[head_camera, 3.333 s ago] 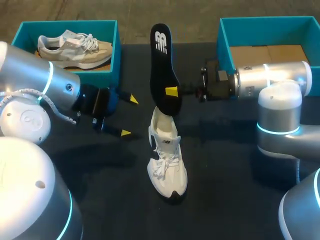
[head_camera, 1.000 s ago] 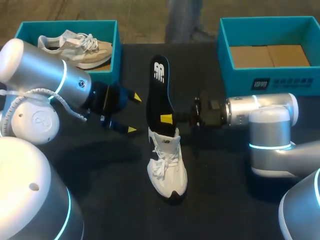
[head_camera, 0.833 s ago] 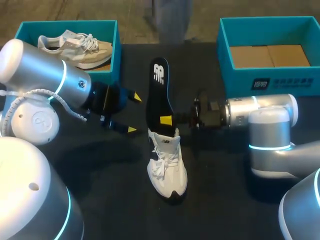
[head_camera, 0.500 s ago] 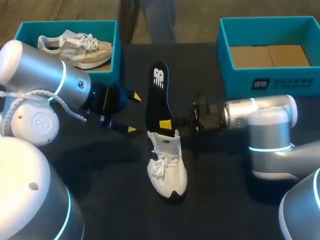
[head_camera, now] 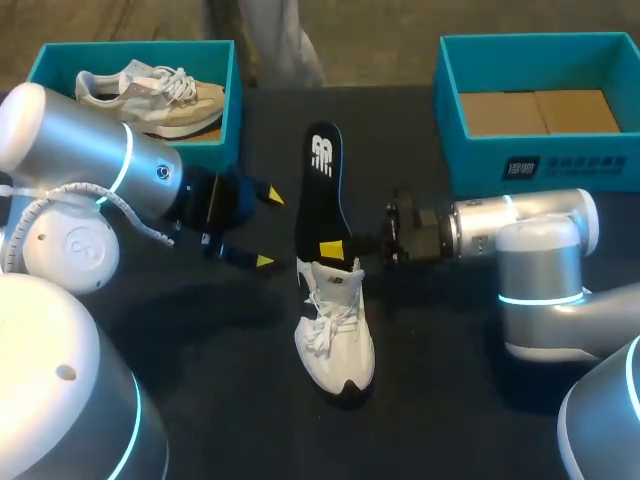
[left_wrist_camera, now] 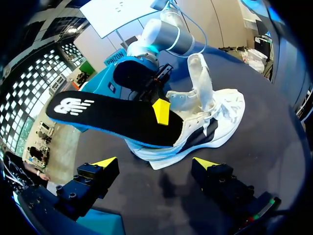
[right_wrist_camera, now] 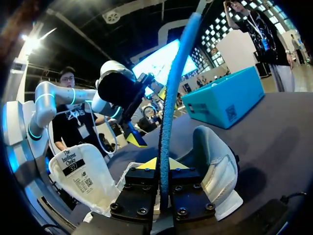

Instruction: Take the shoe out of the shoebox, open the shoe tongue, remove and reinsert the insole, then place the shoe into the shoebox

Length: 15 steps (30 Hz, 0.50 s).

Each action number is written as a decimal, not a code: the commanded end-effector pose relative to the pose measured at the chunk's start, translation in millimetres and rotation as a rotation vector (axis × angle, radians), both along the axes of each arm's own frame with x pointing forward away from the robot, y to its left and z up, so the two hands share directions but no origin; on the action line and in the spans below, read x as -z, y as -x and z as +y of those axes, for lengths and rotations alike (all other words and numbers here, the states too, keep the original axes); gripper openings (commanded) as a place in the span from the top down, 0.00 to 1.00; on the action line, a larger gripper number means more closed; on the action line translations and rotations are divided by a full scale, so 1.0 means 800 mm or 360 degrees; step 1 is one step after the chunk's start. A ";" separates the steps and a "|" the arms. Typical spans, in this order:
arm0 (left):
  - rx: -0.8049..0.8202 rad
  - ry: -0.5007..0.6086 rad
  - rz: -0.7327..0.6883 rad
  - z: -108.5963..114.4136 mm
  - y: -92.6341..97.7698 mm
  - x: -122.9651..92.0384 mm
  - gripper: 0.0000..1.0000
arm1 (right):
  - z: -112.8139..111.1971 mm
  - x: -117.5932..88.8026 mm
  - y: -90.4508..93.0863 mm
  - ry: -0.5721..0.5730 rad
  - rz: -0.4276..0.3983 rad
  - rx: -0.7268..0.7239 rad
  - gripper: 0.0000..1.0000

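- The black foam insole (head_camera: pixel 322 190) is standing at centre frame, its lower end hiding inside the white mesh sneaker (head_camera: pixel 335 325); the right gripper (head_camera: pixel 335 247) is pinching it, with only one yellow tip showing.
- The left gripper (head_camera: pixel 267 228), at centre left, is hanging with fingers spread, gripping nothing.
- Two teal boxes are showing: the upper-left shoebox (head_camera: pixel 228 110) is holding a beige sneaker (head_camera: pixel 150 95); the upper-right shoebox (head_camera: pixel 470 150) is running off the frame's edge.
- The white sneaker is sitting on the dark table (head_camera: pixel 450 400), well apart from both boxes.

Head view overhead, 2 wrist views close, sharing shoe (head_camera: pixel 335 335)
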<state>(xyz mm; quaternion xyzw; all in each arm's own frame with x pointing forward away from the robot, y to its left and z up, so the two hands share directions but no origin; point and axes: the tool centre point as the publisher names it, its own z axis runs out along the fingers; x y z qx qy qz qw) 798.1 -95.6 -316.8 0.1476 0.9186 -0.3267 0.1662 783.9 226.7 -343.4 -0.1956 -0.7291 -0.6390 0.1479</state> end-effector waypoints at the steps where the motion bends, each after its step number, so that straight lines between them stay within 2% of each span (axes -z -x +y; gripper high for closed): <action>1: -0.0001 -0.0005 -0.0003 0.001 0.000 0.002 0.00 | 0.003 -0.003 -0.001 0.0011 -0.0015 0.0006 0.86; 15: -0.0004 -0.0025 -0.0015 -0.002 0.002 0.002 0.00 | 0.003 -0.021 -0.015 0.0039 -0.0086 0.0001 0.81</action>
